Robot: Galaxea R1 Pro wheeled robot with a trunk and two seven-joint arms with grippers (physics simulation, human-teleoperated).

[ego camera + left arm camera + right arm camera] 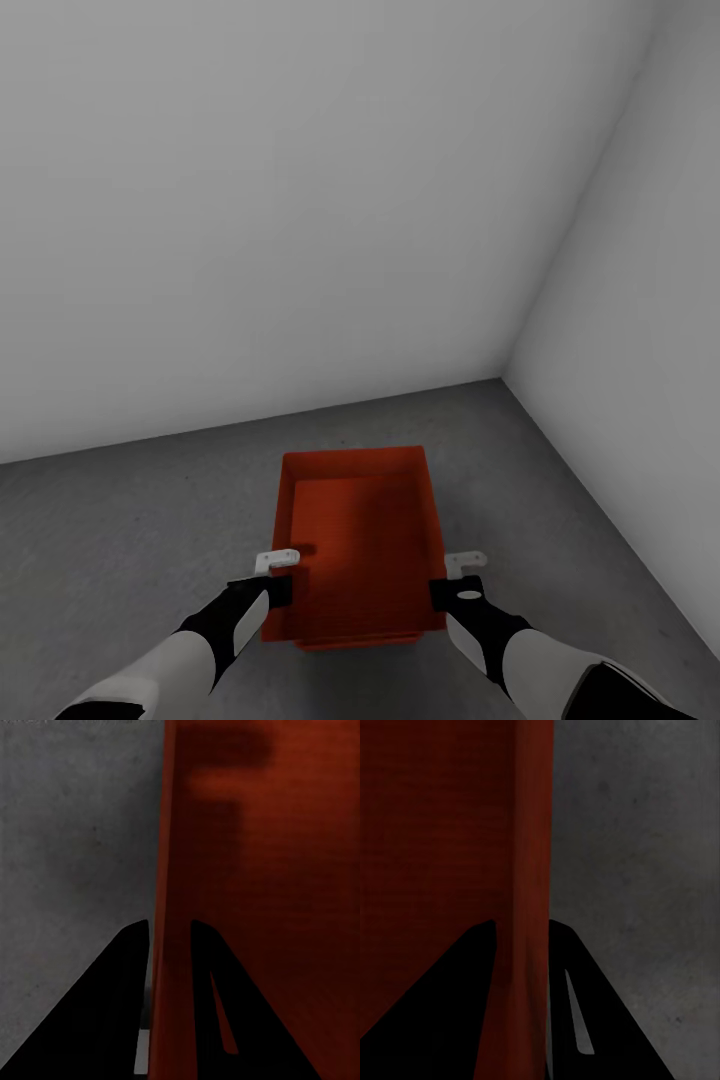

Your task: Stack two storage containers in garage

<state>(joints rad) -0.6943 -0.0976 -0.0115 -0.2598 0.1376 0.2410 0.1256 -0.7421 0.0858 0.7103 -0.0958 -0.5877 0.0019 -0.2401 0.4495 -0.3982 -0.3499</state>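
1. Head view: I hold the storage container (360,530) over the garage floor (120,540) near the far right corner.
2. Left gripper (283,558) and right gripper (462,562) each clamp a side wall.
3. Next, I judge: lower it, then release.

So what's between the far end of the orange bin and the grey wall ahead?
Nothing: in the head view, bare dark grey floor runs from the storage container to the wall.
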